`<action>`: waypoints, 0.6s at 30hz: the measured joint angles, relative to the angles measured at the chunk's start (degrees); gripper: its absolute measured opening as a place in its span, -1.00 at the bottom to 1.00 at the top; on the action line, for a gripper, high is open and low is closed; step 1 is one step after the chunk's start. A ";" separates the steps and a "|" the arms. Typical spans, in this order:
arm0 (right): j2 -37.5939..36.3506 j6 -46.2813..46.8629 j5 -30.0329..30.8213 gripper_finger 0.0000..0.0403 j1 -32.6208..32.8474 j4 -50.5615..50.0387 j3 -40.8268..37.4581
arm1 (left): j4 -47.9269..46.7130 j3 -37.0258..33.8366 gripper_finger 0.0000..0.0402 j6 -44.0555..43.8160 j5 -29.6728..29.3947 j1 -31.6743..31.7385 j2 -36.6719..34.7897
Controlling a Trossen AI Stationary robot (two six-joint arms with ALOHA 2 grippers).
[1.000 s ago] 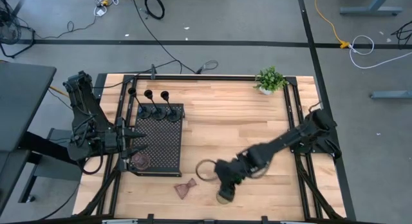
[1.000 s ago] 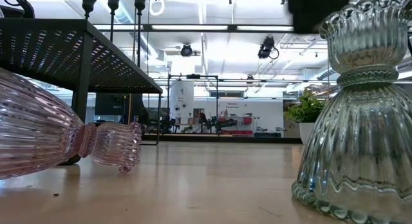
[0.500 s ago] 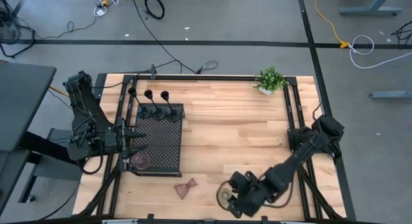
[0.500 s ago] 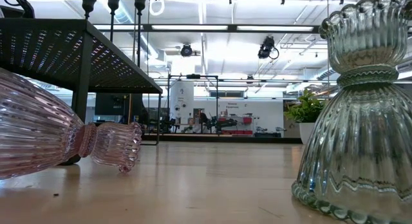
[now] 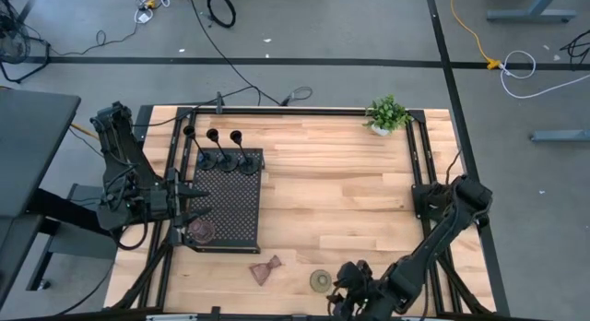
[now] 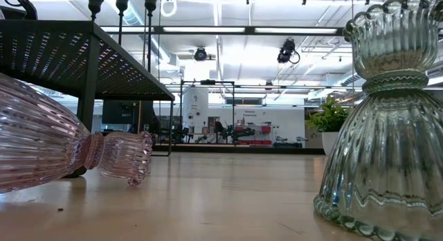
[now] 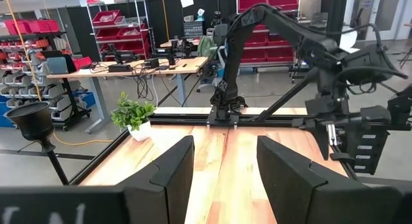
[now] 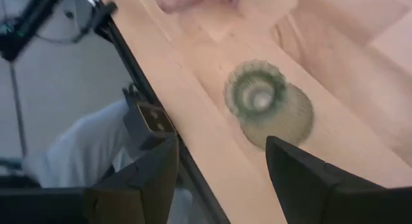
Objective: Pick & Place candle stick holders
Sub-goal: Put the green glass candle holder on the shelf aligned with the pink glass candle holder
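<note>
The olive-green glass holder [image 5: 321,281] stands upright on its wide base near the table's near edge; it also shows in the low view [image 6: 387,123] and the right wrist view [image 8: 267,103]. My right gripper [image 5: 344,289] is open and empty just right of it, clear of it [image 8: 222,163]. The pink holder [image 5: 266,269] lies on its side on the table [image 6: 62,151]. The brown holder [image 5: 200,231] stands on the black tray's near end. Three tall black stems [image 5: 219,148] stand on their round bases at the tray's far end. My left gripper [image 5: 201,203] waits open at the tray's left edge [image 7: 219,179].
The black perforated tray [image 5: 230,206] stands raised on legs at the table's left [image 6: 83,54]. A small green potted plant [image 5: 385,113] stands at the far right. Bare wood [image 5: 350,192] lies between the tray and the right arm.
My right gripper has drawn back from above the olive-green holder toward the table's near edge and a little right. The holder stands upright where it was. The left arm has kept still.
</note>
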 joint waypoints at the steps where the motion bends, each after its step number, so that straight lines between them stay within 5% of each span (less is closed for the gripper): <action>1: 0.36 -0.14 1.38 0.16 0.09 1.41 -0.59 | -0.07 -0.02 -0.14 0.00 0.00 0.02 0.00; 4: 1.58 -2.79 5.99 0.16 0.11 4.83 -1.99 | -0.06 0.00 -0.14 0.02 0.00 0.01 0.00; 18: 7.57 -2.94 8.18 0.16 -0.02 10.69 -2.77 | -0.04 0.00 -0.14 0.05 0.00 -0.02 -0.01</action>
